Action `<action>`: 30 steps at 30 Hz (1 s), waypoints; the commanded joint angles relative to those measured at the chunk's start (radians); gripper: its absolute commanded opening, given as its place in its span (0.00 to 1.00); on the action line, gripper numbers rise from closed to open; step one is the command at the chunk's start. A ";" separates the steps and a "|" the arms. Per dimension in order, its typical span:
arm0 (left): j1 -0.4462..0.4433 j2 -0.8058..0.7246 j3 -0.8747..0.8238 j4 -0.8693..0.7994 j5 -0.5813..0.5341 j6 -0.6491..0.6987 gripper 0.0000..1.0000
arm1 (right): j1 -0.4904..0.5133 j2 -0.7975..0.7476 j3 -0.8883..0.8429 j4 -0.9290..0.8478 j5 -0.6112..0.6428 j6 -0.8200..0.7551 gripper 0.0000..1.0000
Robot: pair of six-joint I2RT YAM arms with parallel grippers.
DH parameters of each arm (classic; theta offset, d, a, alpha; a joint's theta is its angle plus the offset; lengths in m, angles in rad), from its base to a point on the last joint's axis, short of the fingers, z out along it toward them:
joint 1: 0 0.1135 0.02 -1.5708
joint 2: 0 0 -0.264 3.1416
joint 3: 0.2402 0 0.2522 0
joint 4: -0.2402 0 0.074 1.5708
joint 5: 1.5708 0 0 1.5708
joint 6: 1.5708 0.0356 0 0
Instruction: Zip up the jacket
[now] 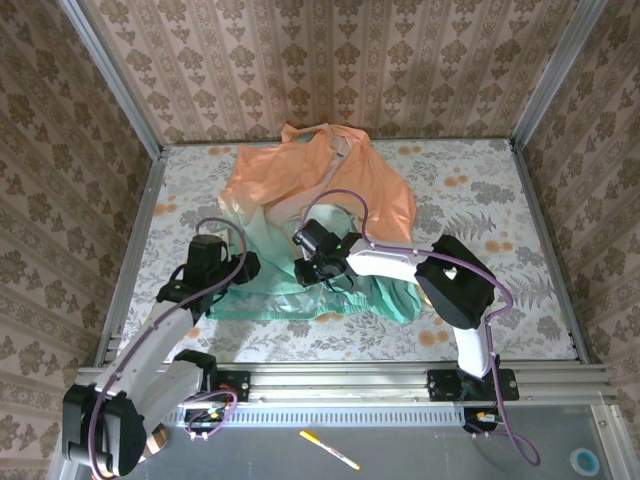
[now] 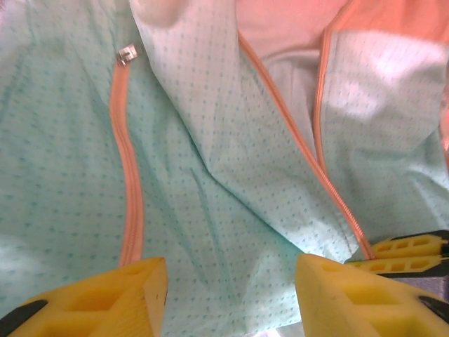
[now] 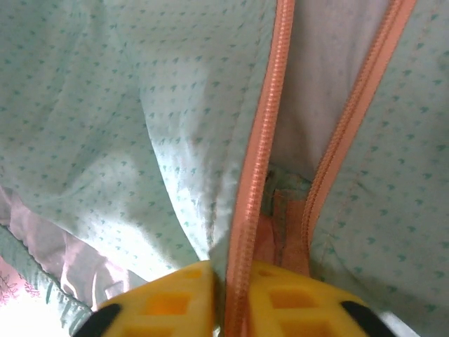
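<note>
The jacket [image 1: 320, 180] lies spread on the table, peach at the far end and teal at the near hem, its front unzipped. My left gripper [image 1: 243, 268] hovers open over the hem's left part; in its wrist view the yellow fingers [image 2: 105, 298] straddle teal fabric [image 2: 210, 175], with an orange zipper strip [image 2: 130, 182] and a small metal slider [image 2: 127, 53] to the left. My right gripper [image 1: 305, 268] is at the hem's middle. Its own view has the gripper [image 3: 235, 298] shut on one orange zipper track [image 3: 263, 140], and the other track [image 3: 351, 119] runs beside it.
The floral-print table [image 1: 500, 200] is walled by patterned panels with metal frame rails at its edges. A yellow pen [image 1: 330, 450] lies on the grey ledge below the arm bases. The right gripper's fingers [image 2: 410, 253] show at the left wrist view's right edge.
</note>
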 commanded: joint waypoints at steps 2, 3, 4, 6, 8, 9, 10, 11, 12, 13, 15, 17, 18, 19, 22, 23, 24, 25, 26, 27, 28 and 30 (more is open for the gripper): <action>0.012 -0.028 0.013 -0.057 -0.004 -0.004 0.51 | 0.009 -0.099 0.039 -0.063 -0.017 -0.009 0.04; 0.012 -0.025 0.013 -0.057 0.004 -0.009 0.51 | 0.011 -0.118 0.045 -0.077 -0.011 -0.012 0.03; 0.013 -0.022 0.009 -0.050 0.016 -0.014 0.51 | 0.014 -0.133 0.055 -0.098 0.000 -0.015 0.02; 0.014 -0.005 -0.006 -0.010 0.049 -0.026 0.51 | 0.027 -0.162 0.094 -0.169 0.029 -0.026 0.02; 0.016 0.021 -0.015 0.017 0.065 -0.038 0.51 | 0.041 -0.189 0.136 -0.236 0.057 -0.036 0.01; 0.018 0.039 -0.015 0.033 0.074 -0.043 0.51 | 0.049 -0.202 0.154 -0.271 0.070 -0.041 0.01; 0.019 0.055 -0.013 0.045 0.084 -0.045 0.51 | 0.055 -0.213 0.165 -0.288 0.078 -0.049 0.01; 0.020 0.075 -0.012 0.060 0.092 -0.046 0.51 | 0.057 -0.220 0.170 -0.294 0.076 -0.064 0.01; 0.020 0.095 -0.010 0.074 0.100 -0.047 0.51 | 0.057 -0.221 0.168 -0.293 0.072 -0.086 0.02; 0.020 0.114 -0.008 0.088 0.105 -0.047 0.51 | 0.054 -0.213 0.165 -0.291 0.080 -0.108 0.02; 0.023 0.163 0.000 0.116 0.113 -0.041 0.51 | 0.024 -0.163 0.173 -0.311 0.082 -0.127 0.02; 0.024 0.215 0.014 0.130 0.121 -0.032 0.51 | -0.041 -0.082 0.208 -0.343 0.014 -0.112 0.05; 0.025 0.245 0.025 0.135 0.129 -0.027 0.50 | -0.075 -0.036 0.230 -0.351 -0.034 -0.100 0.07; 0.025 0.271 0.036 0.137 0.141 -0.021 0.48 | -0.105 0.008 0.243 -0.342 -0.075 -0.090 0.09; 0.022 0.351 0.078 0.127 0.183 -0.015 0.43 | -0.187 0.105 0.254 -0.275 -0.231 -0.023 0.15; 0.017 0.370 0.091 0.119 0.193 -0.014 0.43 | -0.204 0.115 0.248 -0.253 -0.270 -0.001 0.18; 0.007 0.382 0.103 0.108 0.193 -0.011 0.42 | -0.215 0.112 0.234 -0.214 -0.289 0.012 0.22; -0.004 0.388 0.111 0.099 0.187 -0.005 0.42 | -0.219 0.103 0.220 -0.192 -0.292 0.016 0.25; -0.019 0.390 0.119 0.090 0.174 0.003 0.42 | -0.220 0.087 0.202 -0.174 -0.289 0.013 0.28; -0.033 0.391 0.124 0.080 0.158 0.011 0.42 | -0.220 0.073 0.188 -0.162 -0.288 0.008 0.30; -0.048 0.393 0.129 0.071 0.139 0.018 0.42 | -0.220 0.056 0.170 -0.151 -0.288 -0.002 0.32; -0.067 0.391 0.139 0.055 0.114 0.030 0.42 | -0.221 0.019 0.130 -0.127 -0.289 -0.016 0.38</action>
